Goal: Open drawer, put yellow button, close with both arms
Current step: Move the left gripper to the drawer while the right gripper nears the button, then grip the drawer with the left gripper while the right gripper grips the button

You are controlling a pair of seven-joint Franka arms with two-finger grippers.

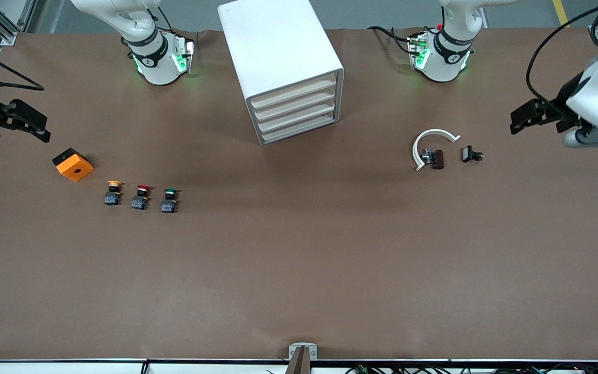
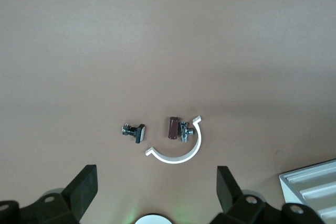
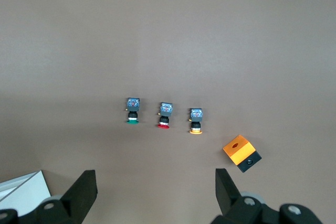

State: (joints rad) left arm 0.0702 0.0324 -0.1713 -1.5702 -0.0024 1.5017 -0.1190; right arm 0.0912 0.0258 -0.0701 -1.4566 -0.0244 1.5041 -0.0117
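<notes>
Cabinet (image 1: pixel 281 62) between arm bases; yellow button (image 1: pixel 113 192) toward right arm's end.

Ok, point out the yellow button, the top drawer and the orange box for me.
yellow button (image 1: pixel 113 184), front view, on its yellow cap.
top drawer (image 1: pixel 294 94), front view, middle of its beige front.
orange box (image 1: pixel 73 165), front view, on its orange top face.

Drawer (image 1: pixel 295 90) shut in cabinet (image 1: pixel 278 57); yellow button (image 1: pixel 113 192) on tabletop (image 1: pixel 299 259) beside red button (image 1: pixel 141 197); both hands wait open at the ends.
</notes>
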